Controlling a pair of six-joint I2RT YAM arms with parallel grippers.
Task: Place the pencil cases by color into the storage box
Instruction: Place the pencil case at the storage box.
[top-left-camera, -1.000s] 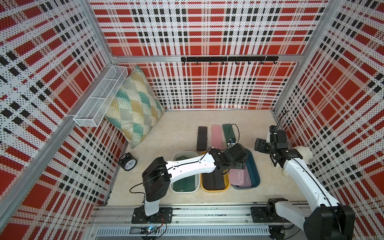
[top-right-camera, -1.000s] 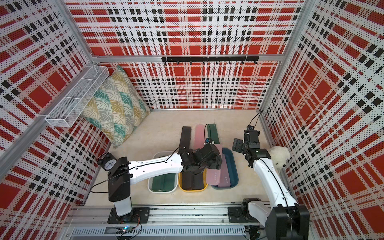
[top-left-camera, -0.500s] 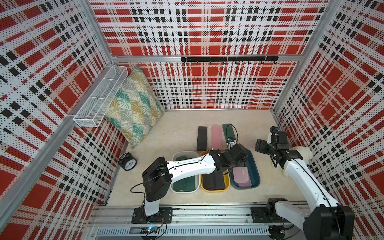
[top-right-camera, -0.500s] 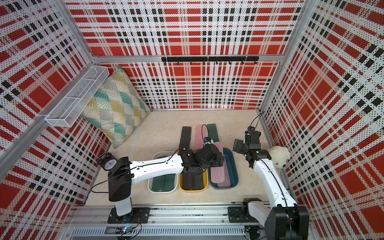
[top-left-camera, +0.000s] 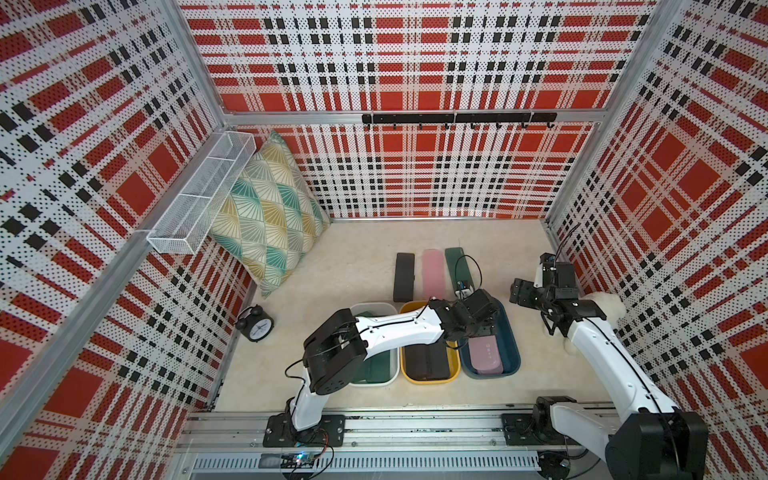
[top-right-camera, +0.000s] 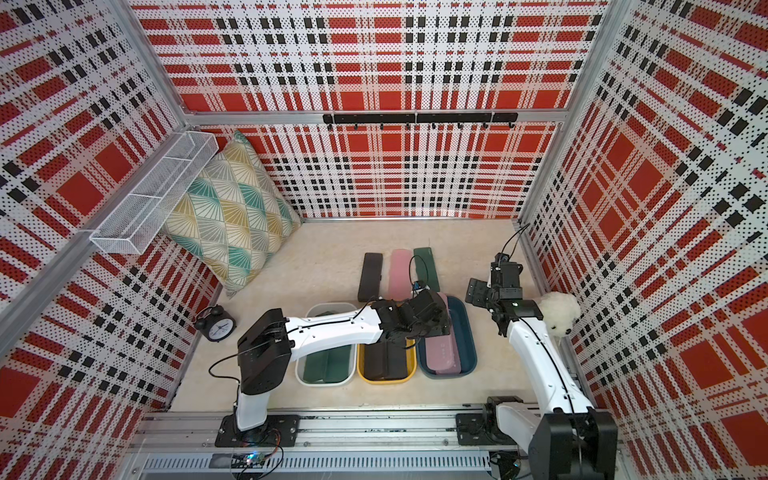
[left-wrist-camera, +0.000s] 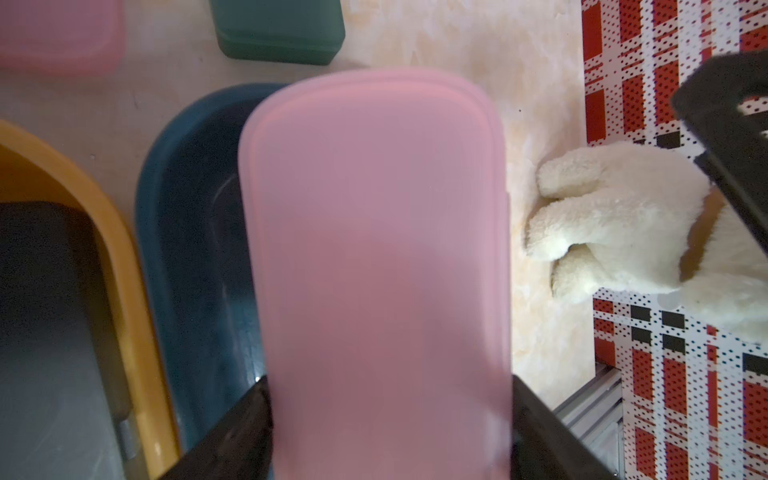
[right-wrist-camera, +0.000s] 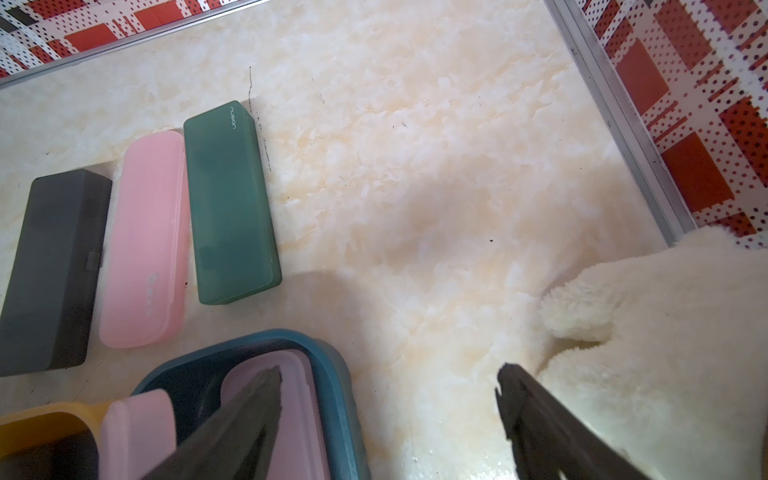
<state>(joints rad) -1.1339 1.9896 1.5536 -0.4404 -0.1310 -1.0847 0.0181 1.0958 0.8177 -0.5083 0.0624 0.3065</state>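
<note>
Pencil cases sat sorted in both top views: green pencil cases (top-left-camera: 376, 368) in the white tub (top-left-camera: 374, 306), black pencil cases (top-left-camera: 428, 359) in the yellow tub (top-left-camera: 455, 366), and a stored pink pencil case (top-left-camera: 484, 353) in the blue tub (top-left-camera: 513, 349), directly beneath the left gripper (top-left-camera: 478, 326). The right gripper (top-left-camera: 519, 291) hung well apart from it.

In the left wrist view, the left gripper's fingers (left-wrist-camera: 232, 432) were clenched on the held pink pencil case (left-wrist-camera: 374, 249), which hung above the blue tub.

In the right wrist view, the right gripper (right-wrist-camera: 390, 372) stood released and empty. Ahead of it, side by side on the floor, lay the loose green pencil case (right-wrist-camera: 230, 203), loose pink pencil case (right-wrist-camera: 145, 241) and loose black pencil case (right-wrist-camera: 54, 270).
</note>
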